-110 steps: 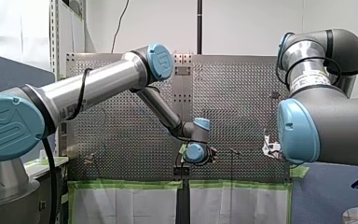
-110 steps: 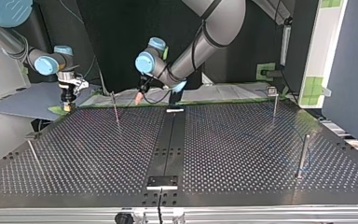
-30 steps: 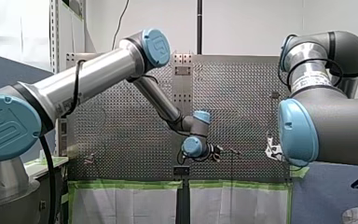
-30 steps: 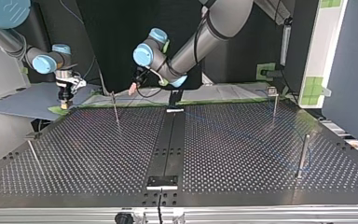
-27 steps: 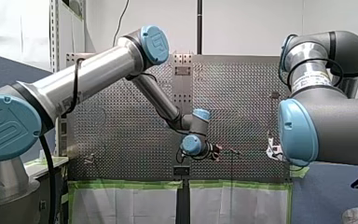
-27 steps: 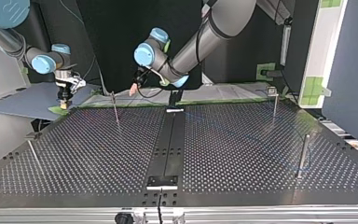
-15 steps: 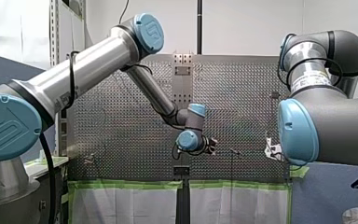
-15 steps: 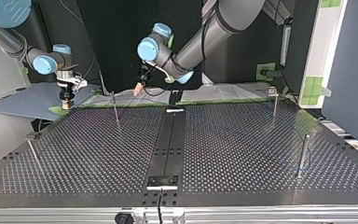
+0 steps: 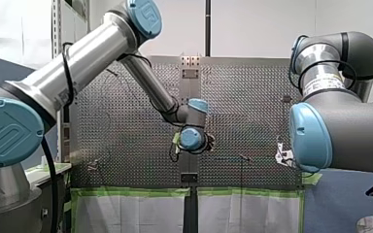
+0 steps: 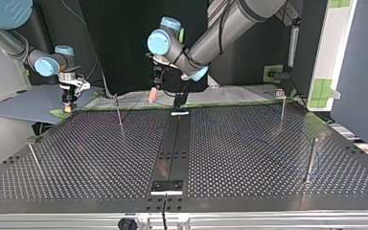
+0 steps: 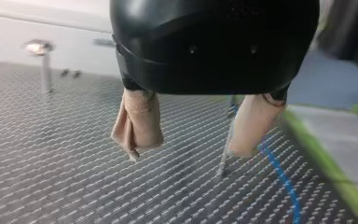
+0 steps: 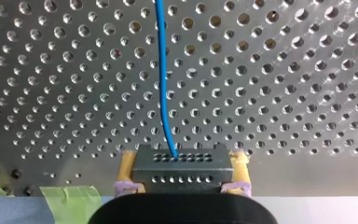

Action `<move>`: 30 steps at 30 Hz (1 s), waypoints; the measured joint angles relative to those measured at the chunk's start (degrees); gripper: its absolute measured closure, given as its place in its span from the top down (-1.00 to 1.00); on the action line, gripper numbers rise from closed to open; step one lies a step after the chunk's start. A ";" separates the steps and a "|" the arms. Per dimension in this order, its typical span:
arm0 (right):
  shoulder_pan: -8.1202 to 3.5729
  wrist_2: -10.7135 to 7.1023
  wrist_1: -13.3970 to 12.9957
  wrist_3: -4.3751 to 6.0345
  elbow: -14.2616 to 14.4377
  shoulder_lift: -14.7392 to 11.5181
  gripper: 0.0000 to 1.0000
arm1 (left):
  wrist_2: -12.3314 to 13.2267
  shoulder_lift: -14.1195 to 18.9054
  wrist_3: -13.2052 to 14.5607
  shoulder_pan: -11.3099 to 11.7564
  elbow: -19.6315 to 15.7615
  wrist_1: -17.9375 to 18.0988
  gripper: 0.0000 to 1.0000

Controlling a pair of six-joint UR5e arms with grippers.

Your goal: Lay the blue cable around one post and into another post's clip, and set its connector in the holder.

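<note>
In the front view, my left gripper (image 9: 208,141) is seen above the middle of the perforated table (image 9: 126,121), and my right gripper (image 9: 283,155) near its right edge. In the top view, both are seen along the far edge, well apart. In the left wrist view, the beige pads (image 11: 137,123) are spread, with nothing between them. The blue cable (image 11: 279,175) lies just beside a thin post (image 11: 224,156). In the right wrist view, the dark connector (image 12: 181,167) is clamped between yellow pads (image 12: 126,168), and the cable is led from it over the table.
</note>
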 joint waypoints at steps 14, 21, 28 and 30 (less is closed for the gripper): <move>0.40 -0.13 -0.21 1.19 0.00 0.12 -1.00 | -6.56 7.78 -5.28 -0.28 -7.78 5.14 1.00; 0.42 -0.17 -0.35 1.36 0.00 0.21 -1.00 | -9.42 12.15 -7.79 -0.19 -12.14 4.57 1.00; 0.42 -0.21 -0.43 1.49 0.00 0.29 -1.00 | -12.87 16.39 -9.62 0.65 -16.40 3.51 1.00; 0.42 -0.26 -0.54 1.62 0.00 0.31 -1.00 | -13.23 17.77 -9.86 1.04 -17.78 3.16 1.00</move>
